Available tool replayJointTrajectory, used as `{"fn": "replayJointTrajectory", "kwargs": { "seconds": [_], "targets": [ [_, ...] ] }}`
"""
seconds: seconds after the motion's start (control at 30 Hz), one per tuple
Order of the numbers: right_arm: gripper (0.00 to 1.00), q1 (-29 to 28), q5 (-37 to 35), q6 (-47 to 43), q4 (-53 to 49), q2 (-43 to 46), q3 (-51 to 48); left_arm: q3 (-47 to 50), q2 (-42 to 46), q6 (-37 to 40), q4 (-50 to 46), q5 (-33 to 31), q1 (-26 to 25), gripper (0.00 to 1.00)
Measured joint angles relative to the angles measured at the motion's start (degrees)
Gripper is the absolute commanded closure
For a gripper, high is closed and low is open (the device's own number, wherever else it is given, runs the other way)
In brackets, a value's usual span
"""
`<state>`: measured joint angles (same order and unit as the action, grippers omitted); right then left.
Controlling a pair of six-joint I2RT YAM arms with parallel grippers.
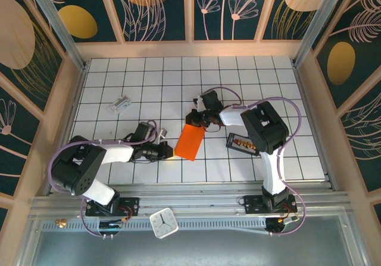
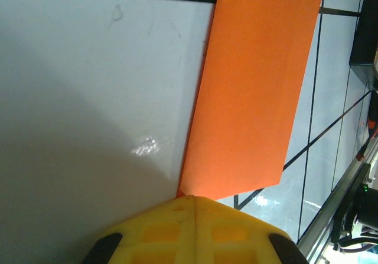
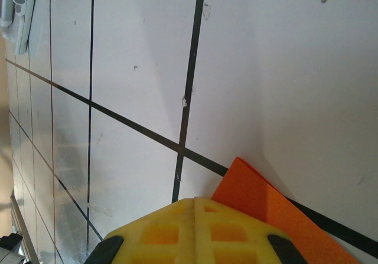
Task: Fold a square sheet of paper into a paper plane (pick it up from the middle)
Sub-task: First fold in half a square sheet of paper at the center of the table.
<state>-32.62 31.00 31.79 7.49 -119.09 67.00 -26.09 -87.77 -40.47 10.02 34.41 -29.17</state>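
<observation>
white gridded worktop (image 1: 149, 81); folded orange paper (image 1: 191, 141) at centre, long axis far-right to near-left between the arms. left fingers (image 2: 159, 234) closed at its near end, right fingers (image 3: 236, 234) closed at its far corner; pinching or merely touching, cannot tell. from the top: both ends; from each wrist: one contact.

A white gridded table (image 1: 149, 75) is evenly lit; around it stand dark teal walls (image 1: 161, 10) with gold discs and beige framing.
</observation>
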Motion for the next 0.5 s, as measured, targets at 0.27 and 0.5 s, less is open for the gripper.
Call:
{"fn": "replayJointTrajectory", "kwargs": {
  "seconds": [0.27, 0.5],
  "targets": [
    [1.00, 0.00, 0.17, -1.81, -0.63, 0.00, 0.46, 1.01, 6.71, -3.39, -6.47, 0.26, -0.52, 0.87],
    [0.95, 0.76, 3.08, -5.66, -3.61, 0.22, 1.97, -6.97, 5.81, -6.47, -5.11, -3.15, -0.52, 0.72]
  ]
}}
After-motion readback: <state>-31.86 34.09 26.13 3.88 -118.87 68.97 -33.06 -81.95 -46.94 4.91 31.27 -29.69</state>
